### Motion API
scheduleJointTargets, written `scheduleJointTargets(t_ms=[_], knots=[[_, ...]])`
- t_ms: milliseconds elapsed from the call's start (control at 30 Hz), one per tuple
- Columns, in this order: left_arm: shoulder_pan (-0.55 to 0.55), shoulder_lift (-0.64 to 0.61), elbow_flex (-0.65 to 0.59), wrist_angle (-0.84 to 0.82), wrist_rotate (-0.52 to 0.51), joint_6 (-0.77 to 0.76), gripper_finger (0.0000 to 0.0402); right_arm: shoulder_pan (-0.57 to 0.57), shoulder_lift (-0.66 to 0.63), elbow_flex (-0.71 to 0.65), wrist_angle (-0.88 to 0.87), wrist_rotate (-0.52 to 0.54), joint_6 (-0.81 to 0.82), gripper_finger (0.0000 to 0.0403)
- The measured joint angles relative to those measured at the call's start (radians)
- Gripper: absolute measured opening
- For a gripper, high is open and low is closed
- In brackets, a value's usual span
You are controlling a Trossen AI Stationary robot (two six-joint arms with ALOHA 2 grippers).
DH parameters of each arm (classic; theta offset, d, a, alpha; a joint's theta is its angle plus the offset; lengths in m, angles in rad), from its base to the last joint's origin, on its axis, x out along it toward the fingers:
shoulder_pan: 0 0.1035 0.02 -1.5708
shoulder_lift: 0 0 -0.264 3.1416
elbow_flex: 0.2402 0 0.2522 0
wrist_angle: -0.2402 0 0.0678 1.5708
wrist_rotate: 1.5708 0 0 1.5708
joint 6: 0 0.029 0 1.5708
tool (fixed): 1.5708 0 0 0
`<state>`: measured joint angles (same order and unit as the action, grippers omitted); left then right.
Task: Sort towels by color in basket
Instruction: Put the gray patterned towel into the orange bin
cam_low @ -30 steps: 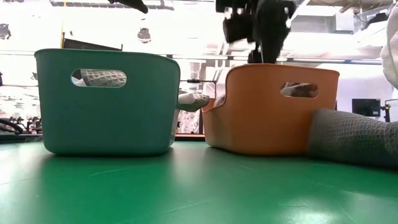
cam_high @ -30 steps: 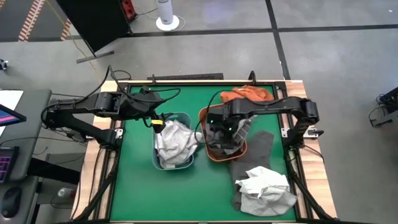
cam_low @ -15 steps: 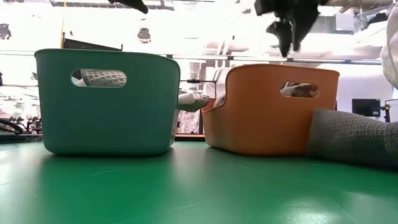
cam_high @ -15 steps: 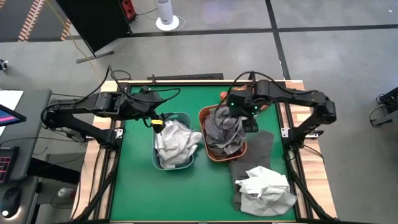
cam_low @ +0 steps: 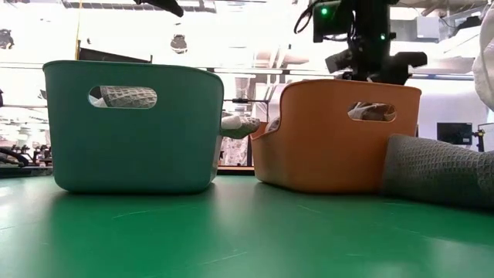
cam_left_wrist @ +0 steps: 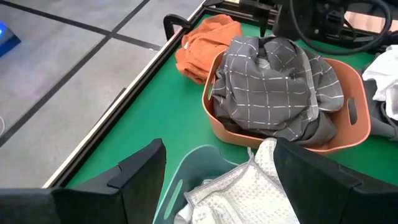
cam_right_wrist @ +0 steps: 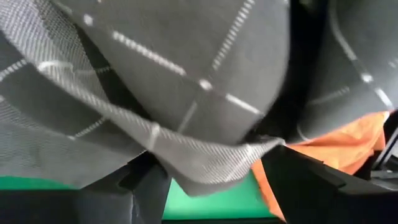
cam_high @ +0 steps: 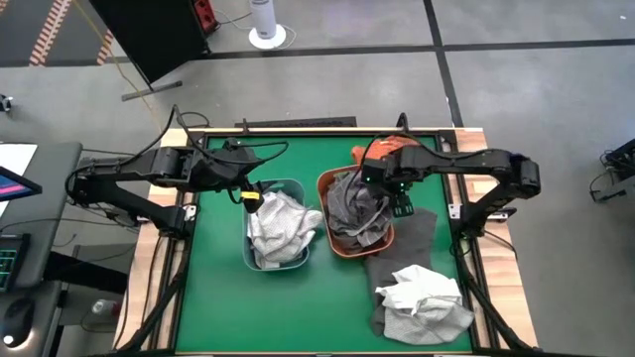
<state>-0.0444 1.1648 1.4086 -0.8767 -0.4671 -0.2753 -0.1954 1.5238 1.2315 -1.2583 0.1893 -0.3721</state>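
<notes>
A dark grey checked towel (cam_high: 355, 206) (cam_left_wrist: 273, 81) (cam_right_wrist: 186, 62) lies heaped in the orange basket (cam_high: 324, 190) (cam_low: 332, 139). My right gripper (cam_high: 392, 193) (cam_low: 370, 66) (cam_right_wrist: 214, 186) hangs open just above that basket's far right part, with the cloth close in front of its fingers. My left gripper (cam_high: 248, 195) (cam_left_wrist: 217, 180) waits open over the far end of the teal basket (cam_high: 298, 186) (cam_low: 131, 131), which holds a light towel (cam_high: 278, 228) (cam_left_wrist: 249, 193). A rust-orange towel (cam_high: 397, 147) (cam_left_wrist: 202, 43) lies on the table behind the orange basket. My right gripper stands open right over the checked towel, pointing down. A fold of the cloth (cam_right_wrist: 211, 165) shows between the two fingers. Whether a finger touches it, I cannot tell.
A plain grey towel (cam_high: 412, 233) (cam_low: 440, 170) lies flat on the table to the right of the orange basket, with a crumpled white towel (cam_high: 427, 296) on its near end. The two baskets stand side by side mid-table. Green table surface lies open at the near left.
My right gripper rose a little over the orange basket and moved toward the far edge. It then sank again to just above the basket's far right rim. The dark grey checked towel stayed behind in the basket and now lies uncovered.
</notes>
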Motion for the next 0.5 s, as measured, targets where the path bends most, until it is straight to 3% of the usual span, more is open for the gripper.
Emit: scheduleJointTargets(t_ms=[133,333,367,500], knots=[[0.000,0.000,0.000,-0.001,0.000,0.001,0.0283,0.019,0.000,-0.010,0.016,0.000,0.001,0.0235],[0.000,0.000,0.000,-0.001,0.000,0.026,0.0283,0.033,-0.008,0.003,-0.032,-0.004,0.015,0.0041],[0.000,0.000,0.000,-0.001,0.000,0.027,0.0283,0.032,-0.008,0.014,-0.053,-0.004,0.027,0.0024],[0.000,0.000,0.000,0.000,0.000,0.026,0.0283,0.029,-0.008,0.095,-0.102,-0.004,0.102,0.0033]])
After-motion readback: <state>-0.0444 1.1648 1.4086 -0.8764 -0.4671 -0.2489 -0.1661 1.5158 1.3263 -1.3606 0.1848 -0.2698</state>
